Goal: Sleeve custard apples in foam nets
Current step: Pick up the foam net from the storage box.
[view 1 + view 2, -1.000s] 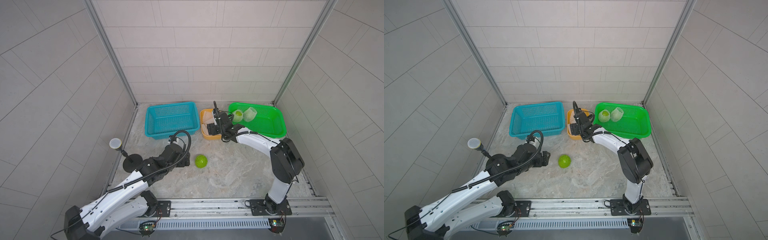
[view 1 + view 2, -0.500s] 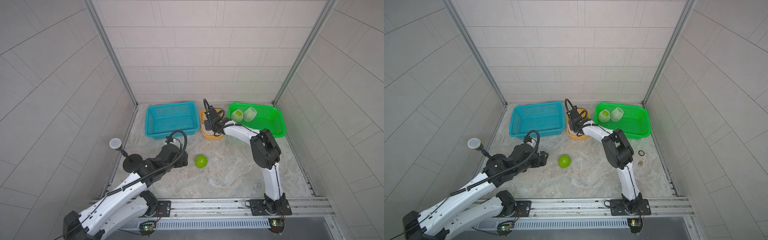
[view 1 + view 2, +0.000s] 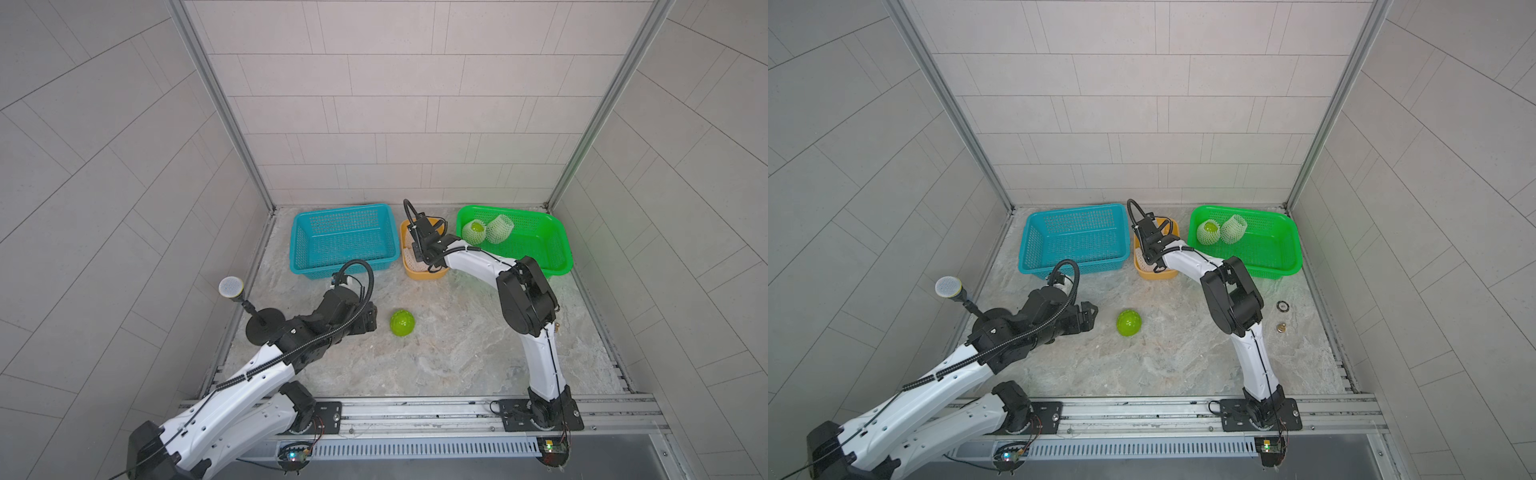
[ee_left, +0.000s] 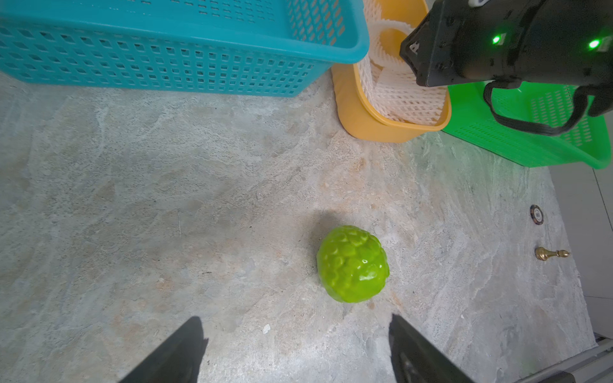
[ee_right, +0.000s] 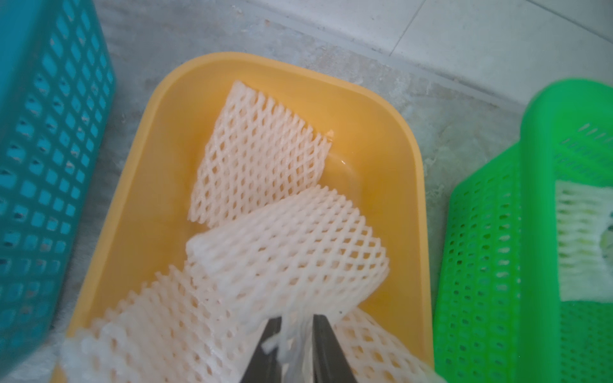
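Left hand [image 3: 1091,312] spread wide, empty. Bare custard apple [image 3: 1129,323] on surface [image 3: 1183,353], centre frame in both top views, just right of it, not touching. Right hand [image 5: 296,335] pinches foam net [image 5: 292,252] in yellow tub [image 5: 139,185]; left arm nearer fruit.

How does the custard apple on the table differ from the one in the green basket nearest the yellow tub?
The table custard apple is bare; the basket custard apple wears a white foam net. The bare one lies on the table; the netted one inside the green basket. Both are green.
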Action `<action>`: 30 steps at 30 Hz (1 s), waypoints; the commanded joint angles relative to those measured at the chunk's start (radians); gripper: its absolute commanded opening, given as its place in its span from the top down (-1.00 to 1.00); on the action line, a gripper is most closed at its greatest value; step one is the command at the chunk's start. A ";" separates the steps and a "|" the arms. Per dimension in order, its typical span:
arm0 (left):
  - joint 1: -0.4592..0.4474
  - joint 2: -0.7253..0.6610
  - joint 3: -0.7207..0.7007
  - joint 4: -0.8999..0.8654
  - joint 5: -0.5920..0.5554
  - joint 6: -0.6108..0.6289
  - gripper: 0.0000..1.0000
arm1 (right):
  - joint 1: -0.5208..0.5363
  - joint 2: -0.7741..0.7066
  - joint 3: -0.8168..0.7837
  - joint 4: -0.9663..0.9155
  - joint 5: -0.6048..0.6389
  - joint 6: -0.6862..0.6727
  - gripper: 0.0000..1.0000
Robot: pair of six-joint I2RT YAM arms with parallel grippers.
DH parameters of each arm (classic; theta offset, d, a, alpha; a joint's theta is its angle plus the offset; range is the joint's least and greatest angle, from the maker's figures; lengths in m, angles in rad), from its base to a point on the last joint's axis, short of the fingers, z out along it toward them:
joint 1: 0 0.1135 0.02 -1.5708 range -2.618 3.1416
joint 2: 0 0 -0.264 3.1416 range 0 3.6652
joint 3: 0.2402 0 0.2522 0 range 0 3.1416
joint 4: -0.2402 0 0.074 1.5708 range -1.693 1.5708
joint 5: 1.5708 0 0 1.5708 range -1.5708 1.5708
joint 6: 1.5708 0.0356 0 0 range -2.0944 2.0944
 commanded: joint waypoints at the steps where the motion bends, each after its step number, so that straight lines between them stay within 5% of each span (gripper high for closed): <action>1: 0.007 0.007 -0.004 0.029 0.013 -0.005 -0.81 | 0.000 -0.119 -0.028 -0.009 -0.003 -0.008 0.79; 19: 0.108 -0.011 0.143 0.086 0.162 0.032 -0.81 | -0.030 -0.730 -0.452 0.189 -0.261 -0.010 0.99; 30: 0.298 -0.035 0.078 0.439 0.585 -0.149 -0.87 | -0.051 -1.010 -0.662 0.279 -0.701 0.015 1.00</action>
